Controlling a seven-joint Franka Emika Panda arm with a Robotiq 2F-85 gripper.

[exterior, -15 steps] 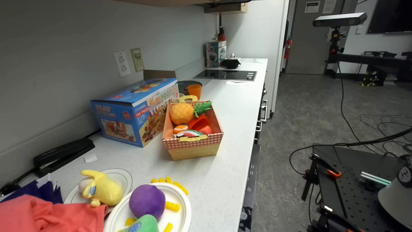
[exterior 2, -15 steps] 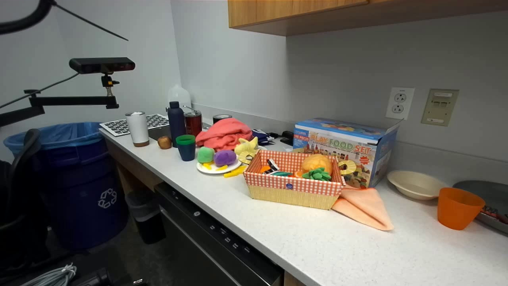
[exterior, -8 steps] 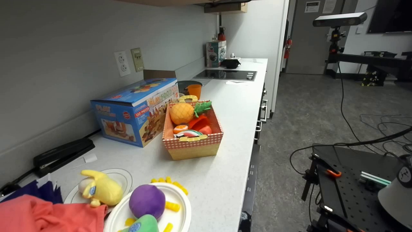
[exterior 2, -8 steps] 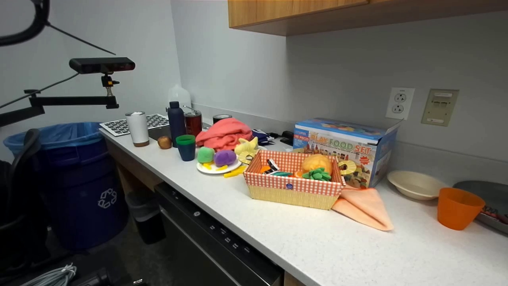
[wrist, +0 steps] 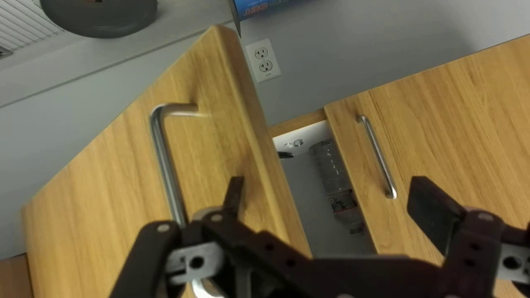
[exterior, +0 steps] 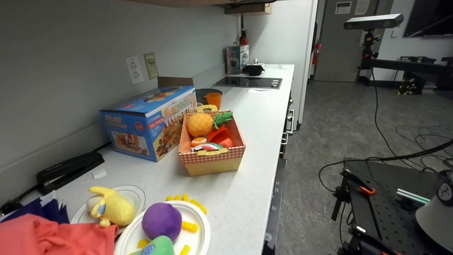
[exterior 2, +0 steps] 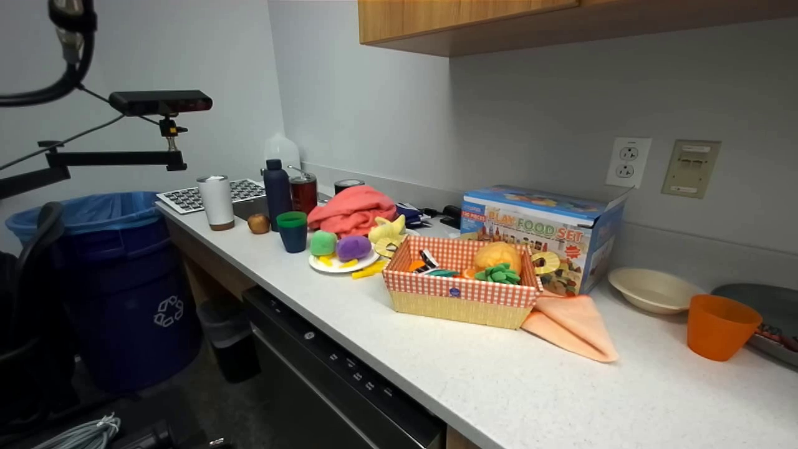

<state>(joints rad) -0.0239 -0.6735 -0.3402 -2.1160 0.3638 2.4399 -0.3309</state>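
My gripper (wrist: 325,196) is open in the wrist view, with nothing between its fingers. A wooden cabinet door (wrist: 136,165) stands swung out, and the left finger (wrist: 235,194) is over its face, close to its bar handle (wrist: 163,153). The gripper's linkage hides part of that handle; I cannot tell whether they touch. The right finger (wrist: 430,211) is over a second wooden door (wrist: 455,124), just right of the lower end of its metal handle (wrist: 379,159). Through the gap between the doors shows a dark clear bottle (wrist: 339,182) inside the cabinet. The gripper is outside both exterior views.
A checkered basket (exterior 2: 461,302) of toy food sits on the counter before a play food box (exterior 2: 530,231). Near it are a white plate (exterior: 201,230) with plush toys, a peach cloth (exterior 2: 573,327) and an orange cup (exterior 2: 720,327). Upper cabinets (exterior 2: 499,25) overhang the counter.
At the upper left of an exterior view, the black hose has come lower, and a metallic connector now shows above it. A reflection on the dishwasher front has shifted. Objects on the counter have not moved.
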